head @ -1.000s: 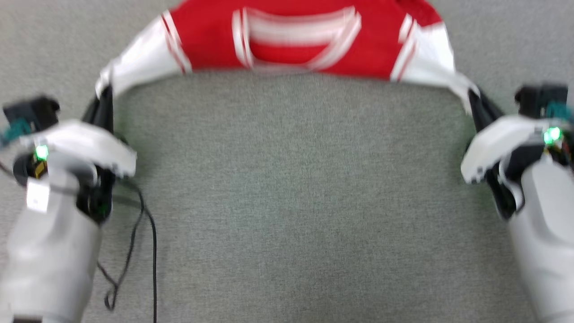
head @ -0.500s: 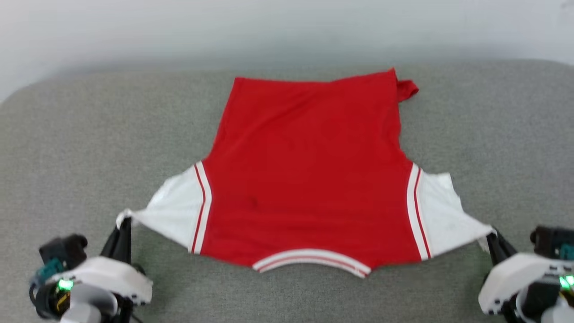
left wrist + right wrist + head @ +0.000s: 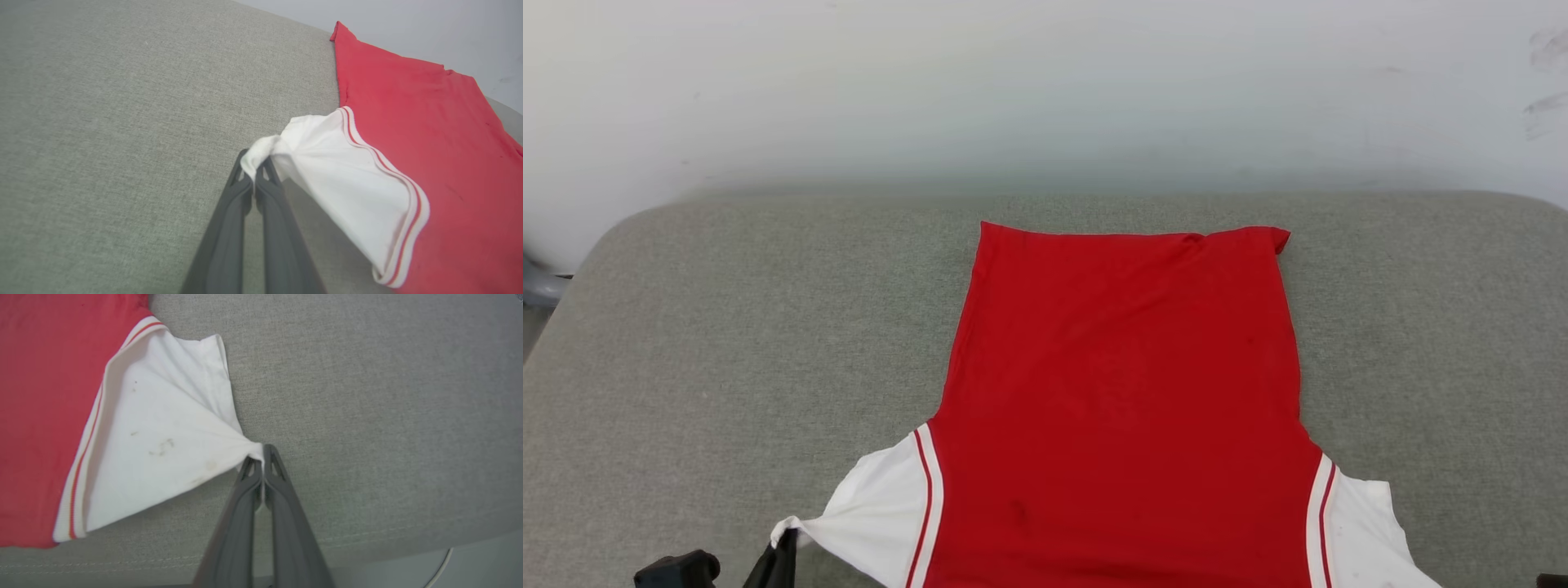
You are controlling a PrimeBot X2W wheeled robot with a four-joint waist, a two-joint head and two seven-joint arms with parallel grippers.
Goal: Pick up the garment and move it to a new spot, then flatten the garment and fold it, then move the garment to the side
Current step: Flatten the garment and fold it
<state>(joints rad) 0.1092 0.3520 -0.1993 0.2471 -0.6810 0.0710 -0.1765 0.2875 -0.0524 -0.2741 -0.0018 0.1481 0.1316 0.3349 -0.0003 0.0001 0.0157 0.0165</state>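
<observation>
Pale wall point(image 3: 1045, 82) backs a grey fabric-covered worktop point(image 3: 727, 343), and the garment point(image 3: 1119, 392) lies spread on it, plain red side up, in the middle of the head view. Its long axis runs straight up the frame, with the hem at the upper middle and the collar end off the bottom edge. At the lower left, the left tool point(image 3: 254, 181) is pinched tight on the bunched tip of one white sleeve point(image 3: 347, 183). The right tool point(image 3: 263, 467) is pinched just as tight on the tip of the other sleeve point(image 3: 163, 433), which draws to a point toward it. Both sleeves are stretched outward and lift a little off the worktop near the fingers. The shirt body therefore lies between the two tools and beyond them, up the frame, and neither arm is nearer. Flattening looks to be the step in hand, and the next move probably depends on an even pull along that axis. One hem corner at the upper right seems curled, though the view is too soft to be sure.
</observation>
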